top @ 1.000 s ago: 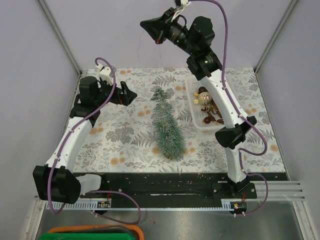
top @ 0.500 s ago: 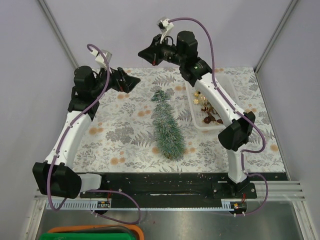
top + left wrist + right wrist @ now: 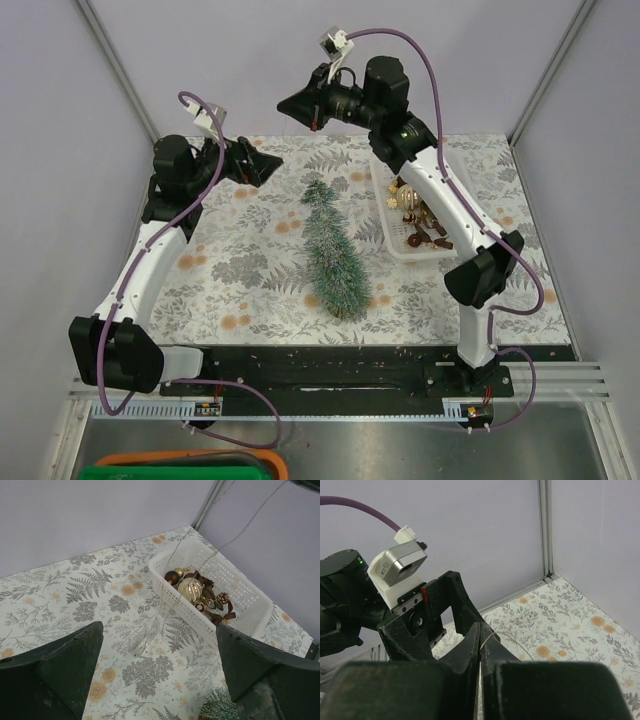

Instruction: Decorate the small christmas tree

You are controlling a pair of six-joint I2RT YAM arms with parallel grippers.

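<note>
The small christmas tree (image 3: 332,255) lies on its side mid-table, tip pointing away, wooden base towards the arms; only its tip (image 3: 220,711) shows in the left wrist view. High over the far edge, my right gripper (image 3: 287,103) (image 3: 481,628) is shut on a thin wire (image 3: 488,637). That wire (image 3: 167,575) runs down to a small clear piece (image 3: 142,648) lying on the cloth. My left gripper (image 3: 264,165) (image 3: 159,630) hovers open and empty to the left of the tree tip, facing the right gripper.
A white basket (image 3: 381,205) (image 3: 176,601) at the right of the tree holds gold and brown baubles (image 3: 408,198) (image 3: 190,588) and bows. Grey walls close in the back and sides. A green bin (image 3: 180,468) sits below the table's near edge.
The right gripper came down and slightly left with the wire. The left gripper rose and moved towards the far edge.
</note>
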